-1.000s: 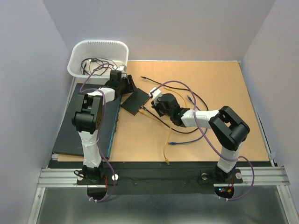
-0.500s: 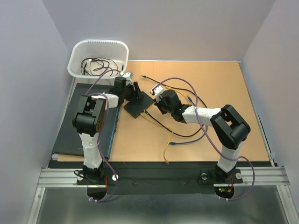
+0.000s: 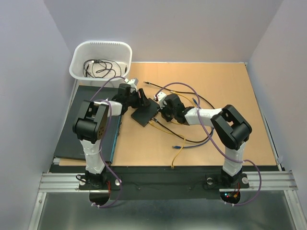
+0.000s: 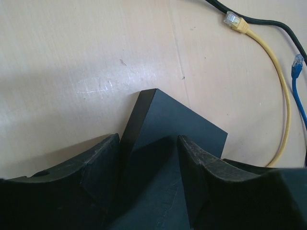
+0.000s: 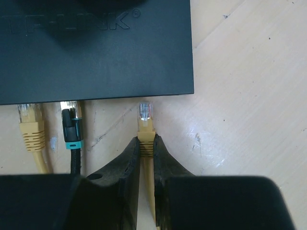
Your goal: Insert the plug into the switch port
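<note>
Our right pincer is closed on the yellow boot behind the clear plastic plug, so the plug points at twelve o'clock, just short of the port edge of the flat black rectangular switch box. Our left pincer is open around a corner of that box, we think so that it cannot slide on the pale wooden counter. At nine o'clock a yellow plug and a black plug are already inserted.

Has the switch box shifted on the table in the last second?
Yes. In the top view the switch box has slid right and toward the near edge, ending farther from the white bin.
</note>
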`<state>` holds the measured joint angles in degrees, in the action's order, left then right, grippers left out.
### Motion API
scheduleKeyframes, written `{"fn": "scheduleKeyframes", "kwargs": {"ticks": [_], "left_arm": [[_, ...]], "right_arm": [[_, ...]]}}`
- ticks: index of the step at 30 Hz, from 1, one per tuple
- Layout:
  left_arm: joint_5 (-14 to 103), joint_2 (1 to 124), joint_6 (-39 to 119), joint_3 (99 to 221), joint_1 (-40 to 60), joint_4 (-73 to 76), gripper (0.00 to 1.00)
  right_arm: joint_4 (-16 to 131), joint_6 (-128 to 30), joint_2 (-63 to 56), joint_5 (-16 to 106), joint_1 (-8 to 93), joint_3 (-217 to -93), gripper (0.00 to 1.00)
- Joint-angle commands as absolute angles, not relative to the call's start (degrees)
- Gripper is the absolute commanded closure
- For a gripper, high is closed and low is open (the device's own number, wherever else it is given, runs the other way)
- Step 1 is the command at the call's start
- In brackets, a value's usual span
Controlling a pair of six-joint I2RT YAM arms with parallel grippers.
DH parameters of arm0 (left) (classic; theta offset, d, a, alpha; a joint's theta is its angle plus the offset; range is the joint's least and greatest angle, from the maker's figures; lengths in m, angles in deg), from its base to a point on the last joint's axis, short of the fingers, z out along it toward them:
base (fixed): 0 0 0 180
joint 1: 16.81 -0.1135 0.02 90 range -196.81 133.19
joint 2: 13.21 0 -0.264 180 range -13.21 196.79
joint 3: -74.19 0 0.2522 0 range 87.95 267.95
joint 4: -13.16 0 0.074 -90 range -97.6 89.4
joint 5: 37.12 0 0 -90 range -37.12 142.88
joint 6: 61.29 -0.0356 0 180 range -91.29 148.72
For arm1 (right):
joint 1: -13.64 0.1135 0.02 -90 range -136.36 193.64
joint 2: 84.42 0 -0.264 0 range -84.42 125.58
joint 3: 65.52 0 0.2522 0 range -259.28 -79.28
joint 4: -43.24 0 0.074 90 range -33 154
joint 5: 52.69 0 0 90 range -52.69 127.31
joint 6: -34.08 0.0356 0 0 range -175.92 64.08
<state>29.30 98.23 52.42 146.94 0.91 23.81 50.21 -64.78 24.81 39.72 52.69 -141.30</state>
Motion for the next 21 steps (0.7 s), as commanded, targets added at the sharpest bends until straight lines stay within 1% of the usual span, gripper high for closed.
{"fn": "scheduleKeyframes", "kwargs": {"ticks": [1,11,21], "left_arm": [[27.8,99.0,53.4,144.0,1.7,17.7,0.37],[27.9,99.1,53.3,142.2,1.9,18.7,0.38],[28.5,98.2,52.7,141.3,2.4,18.8,0.4]], "right_arm": [[51.1,-62.7,22.9,43.1,52.8,-140.8,1.0],[51.5,-61.3,24.7,44.3,53.1,-143.4,1.0],[53.2,-59.3,27.9,39.5,53.3,-147.8,0.99]]}}
